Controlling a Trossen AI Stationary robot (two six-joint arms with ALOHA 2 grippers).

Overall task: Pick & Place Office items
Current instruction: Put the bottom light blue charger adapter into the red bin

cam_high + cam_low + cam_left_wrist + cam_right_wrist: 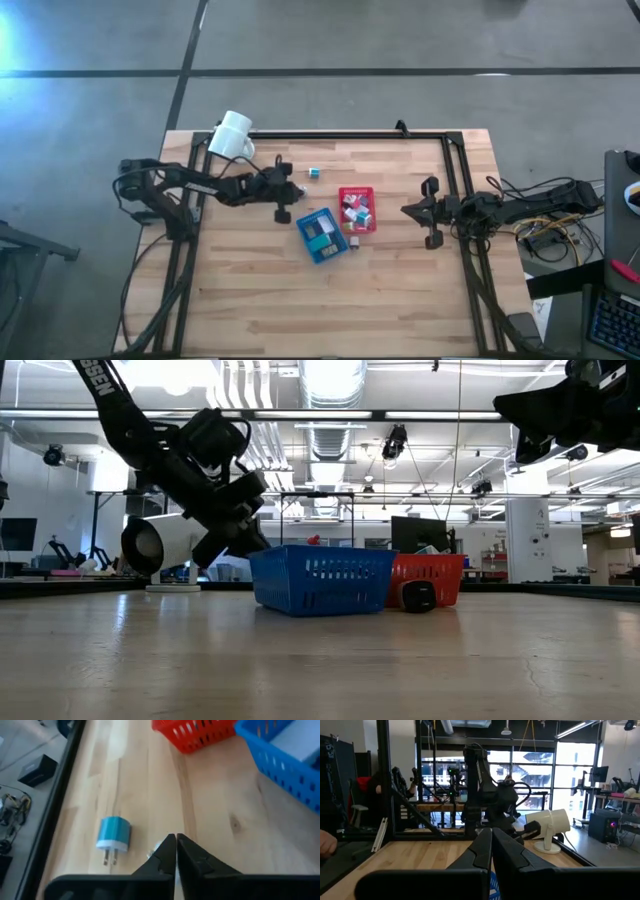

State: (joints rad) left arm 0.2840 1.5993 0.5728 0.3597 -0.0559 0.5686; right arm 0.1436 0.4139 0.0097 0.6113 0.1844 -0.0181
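Wood planks make the tabletop point(330, 300), pale and framed by dark rails, and it stands on a grey concrete floor; behind it the low view shows a big hall with ceiling lamps, pipes and desks.

Left tool point(291, 187) is low over the planks, just beside the blue tray point(322, 236), and its fingers point(167, 855) are pressed together – nothing sits between them. A small white item point(156, 849) lies right at the fingertips; I cannot tell if it touches them. A teal plug-shaped block point(113, 835) lies near, a little to the side of the tool. More office items point(357, 211) are heaped in the red tray point(357, 190), next to the blue one.

Right tool point(408, 210) waits apart from the trays at the right side – fingers point(479, 851) pressed together, holding nothing. A white lamp point(233, 135) stands at the far edge
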